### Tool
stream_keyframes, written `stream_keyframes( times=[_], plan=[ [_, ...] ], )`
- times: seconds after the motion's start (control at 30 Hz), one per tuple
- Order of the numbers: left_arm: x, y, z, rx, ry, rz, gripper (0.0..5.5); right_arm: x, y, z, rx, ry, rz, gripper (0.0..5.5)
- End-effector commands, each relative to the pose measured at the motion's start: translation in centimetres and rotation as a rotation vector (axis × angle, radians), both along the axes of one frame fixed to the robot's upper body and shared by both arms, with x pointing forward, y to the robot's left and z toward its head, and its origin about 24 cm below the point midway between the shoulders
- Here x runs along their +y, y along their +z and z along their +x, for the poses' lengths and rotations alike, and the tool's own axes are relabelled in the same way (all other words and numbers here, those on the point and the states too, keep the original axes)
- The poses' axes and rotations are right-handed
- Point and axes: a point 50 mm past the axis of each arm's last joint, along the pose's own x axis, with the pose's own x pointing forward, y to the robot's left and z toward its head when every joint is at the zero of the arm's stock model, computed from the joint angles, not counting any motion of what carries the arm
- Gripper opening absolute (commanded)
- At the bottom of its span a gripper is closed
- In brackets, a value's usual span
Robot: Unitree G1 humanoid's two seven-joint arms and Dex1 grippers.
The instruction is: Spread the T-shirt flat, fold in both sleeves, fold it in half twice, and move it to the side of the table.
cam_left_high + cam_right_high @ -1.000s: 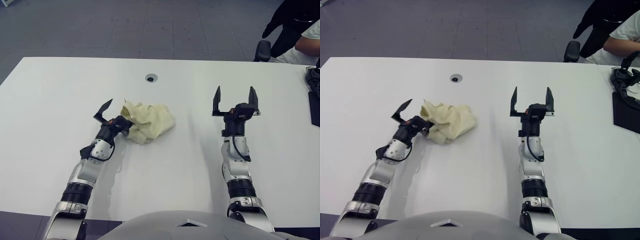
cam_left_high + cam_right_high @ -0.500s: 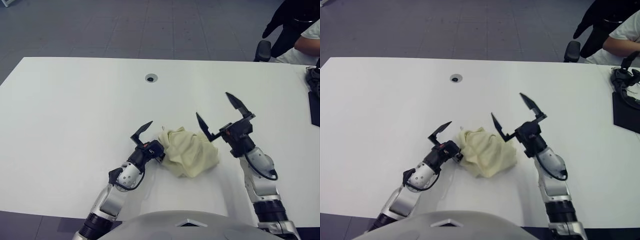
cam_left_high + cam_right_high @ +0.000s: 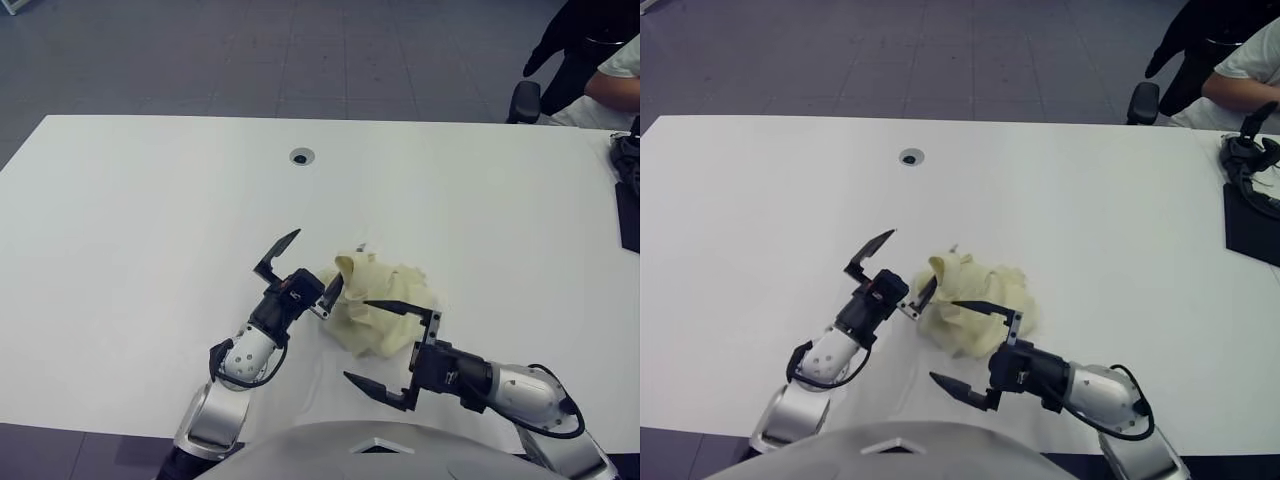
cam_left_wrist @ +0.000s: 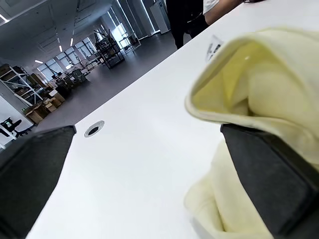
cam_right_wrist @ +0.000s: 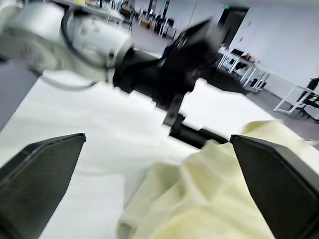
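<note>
- Left eye view first: the T-shirt [image 3: 383, 308] is a crumpled pale-yellow heap on the white table [image 3: 140, 200], toward the near edge and roughly in the middle, between our two arms.
- Our left gripper [image 3: 317, 257] sits at the heap's left side. Its fingers are spread wide with nothing pinched, and the lower finger is right up against the cloth, touching it as far as we can tell.
- Our right gripper [image 3: 356, 340] is at the near side of the heap, turned sideways, and its fingers are spread wide too. One finger lies over the shirt's near edge, the other hangs over bare table, and it has hold of nothing.
- Right wrist view shows a bit of cloth bulging into the gap between those fingers.
- Step-wise, we'd say we're at the very start: spreading it flat hasn't begun and no sleeve can be picked out.
- Next we reckon each gripper needs to close on a separate bit of hem or edge, then draw apart to open the heap up. If both grab the same fold, it'll probably just drag the whole lump around.
- Also there: a round cable hole [image 3: 302, 156] farther back on the table.
</note>
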Motion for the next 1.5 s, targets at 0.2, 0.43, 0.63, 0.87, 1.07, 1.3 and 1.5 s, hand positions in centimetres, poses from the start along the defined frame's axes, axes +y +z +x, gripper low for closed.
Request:
stream_keyframes(
  times=[0.2,0.43,0.63,0.87,1.07,1.3,1.5],
  plan=[
    [1.2,1.1,0.2,-0.008,0.02,-0.012,5.4,0.5,-1.0,1.9,-0.232,-0.16,-0.139,4.91],
    [1.7,1.9,0.2,-0.029,0.032,-0.032,5.4,-0.4,-2.3,2.6,-0.187,-0.28,-0.156,3.82],
    [1.6,1.6,0.2,-0.028,0.032,-0.017,5.4,-0.3,-1.6,2.8,-0.105,-0.344,-0.057,2.86],
    [1.4,1.3,0.1,-0.023,0.029,-0.01,5.4,0.2,0.3,2.5,-0.068,-0.329,0.029,1.69],
    [1.8,1.7,0.3,-0.046,0.046,0.0,5.4,-1.5,-2.6,3.3,0.026,-0.357,-0.101,0.75],
    [2.6,1.9,0.8,-0.062,0.076,0.013,5.4,-2.0,-1.8,4.2,-0.026,-0.354,-0.086,0.02],
    [3.1,2.2,1.2,-0.082,0.09,0.03,5.4,-1.6,2.3,4.4,-0.089,-0.276,0.111,0.02]
  ],
)
